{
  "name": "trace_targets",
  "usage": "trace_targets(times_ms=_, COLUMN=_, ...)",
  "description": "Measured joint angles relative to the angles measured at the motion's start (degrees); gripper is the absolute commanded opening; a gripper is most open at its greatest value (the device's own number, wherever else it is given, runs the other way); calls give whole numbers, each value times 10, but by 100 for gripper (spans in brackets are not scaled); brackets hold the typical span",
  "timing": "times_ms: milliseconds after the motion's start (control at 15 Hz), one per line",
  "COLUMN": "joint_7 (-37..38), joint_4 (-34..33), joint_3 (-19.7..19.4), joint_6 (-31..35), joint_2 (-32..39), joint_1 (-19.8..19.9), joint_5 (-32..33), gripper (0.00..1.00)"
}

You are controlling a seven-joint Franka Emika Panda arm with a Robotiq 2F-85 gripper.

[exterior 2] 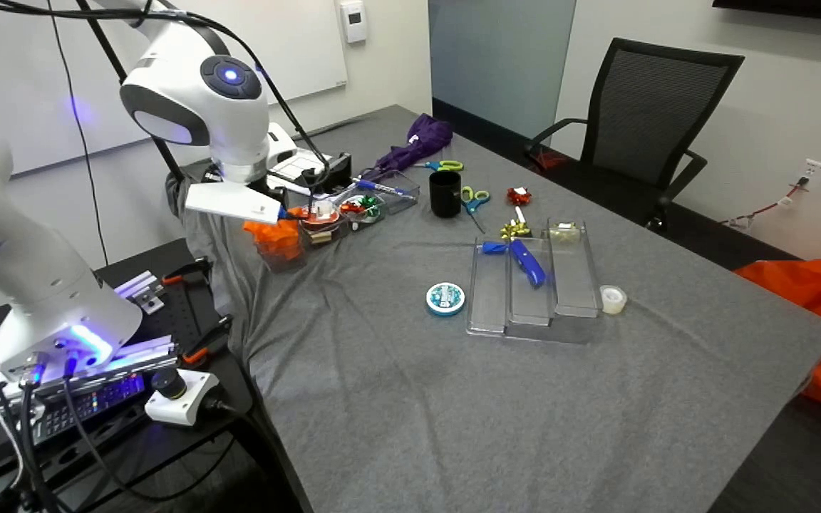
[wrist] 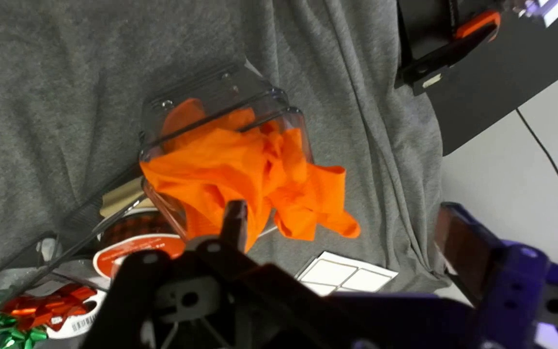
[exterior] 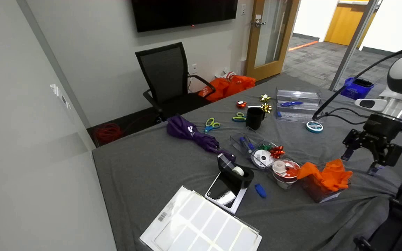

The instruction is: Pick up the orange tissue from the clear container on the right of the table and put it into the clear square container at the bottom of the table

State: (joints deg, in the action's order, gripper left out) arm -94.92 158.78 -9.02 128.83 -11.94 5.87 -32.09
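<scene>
Your tool (exterior: 360, 163) hangs at the right of the frame in an exterior view, its two fingers spread well apart with nothing held between them. The orange tissue (exterior: 330, 176) is just below and left of it there, crumpled in a clear box (exterior: 314, 192), part of it rising above the rim and spilling over. In the wrist view you see one finger near the bottom centre, in front of the tissue, and the other far to the right; you cannot tell from this whether the one in front touches it. Just left of the box on your tabletop (exterior: 145, 174) is a red ribbon roll (exterior: 293, 168), and farther up and left are a black mug (exterior: 253, 120) and a purple umbrella (exterior: 187, 132). A sheet of labels (exterior: 204, 221) lies at the bottom of that same frame. In an exterior view, a clear tray (exterior 2: 487, 306) stands right of centre, with a round tin (exterior 2: 445, 298) just to its left.
</scene>
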Motion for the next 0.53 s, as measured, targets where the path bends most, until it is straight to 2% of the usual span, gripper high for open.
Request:
trace_targets(times_ms=333, joint_7=115, joint_4=0, joint_3=-24, joint_6=-38, joint_2=-5, joint_1=37, joint_5=227, gripper=100)
trace_targets(times_ms=533, joint_7=154, joint_4=0, joint_3=-37, joint_6=-39, joint_2=-9, joint_1=47, joint_5=294, gripper=100)
